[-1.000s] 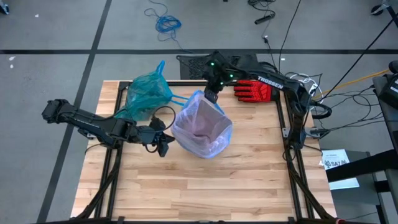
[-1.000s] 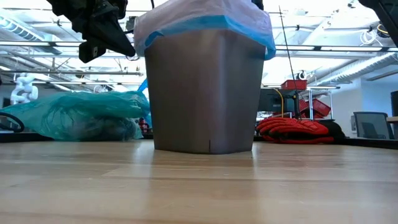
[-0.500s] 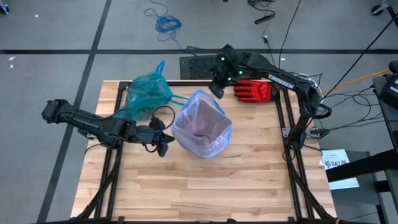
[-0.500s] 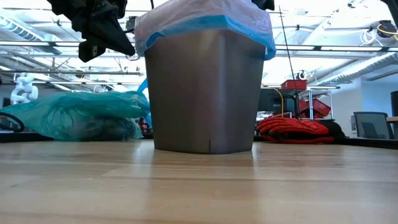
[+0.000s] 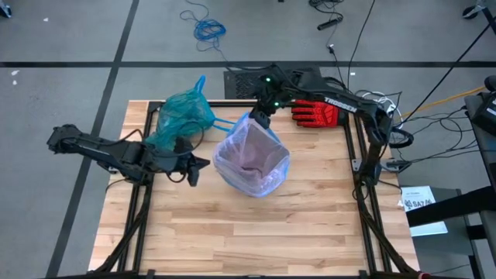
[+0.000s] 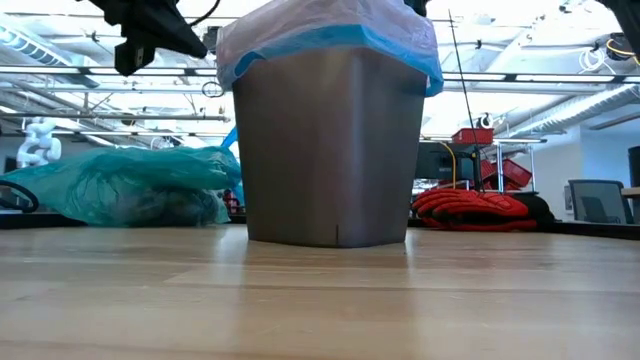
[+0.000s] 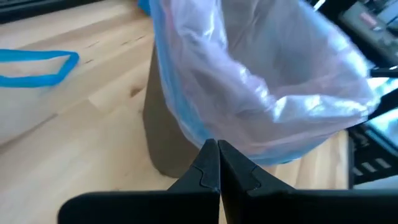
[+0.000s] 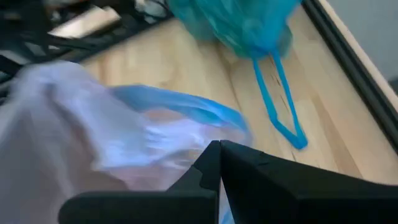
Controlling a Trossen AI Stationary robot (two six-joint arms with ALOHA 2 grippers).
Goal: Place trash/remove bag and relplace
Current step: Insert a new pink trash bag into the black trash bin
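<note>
A grey bin (image 6: 328, 150) is seen upright at the middle of the wooden table (image 5: 256, 225), lined with a pale pink-lilac bag (image 5: 252, 159) whose blue edge is folded over the rim. The teal bag (image 5: 184, 116), filled and bunched, is lying on the table at the far left of the bin, with its blue drawstring loop (image 8: 278, 102) spread flat on the wood between the two. The left tool (image 5: 194, 168) is held just left of the bin, near its rim, with its fingers pressed together and nothing between them. The right tool (image 5: 257, 118) is positioned at the bin's far rim, also pressed together; no clear grip on the liner is shown. A red-and-black glove (image 5: 315, 113) is lying at the far right of the table.
</note>
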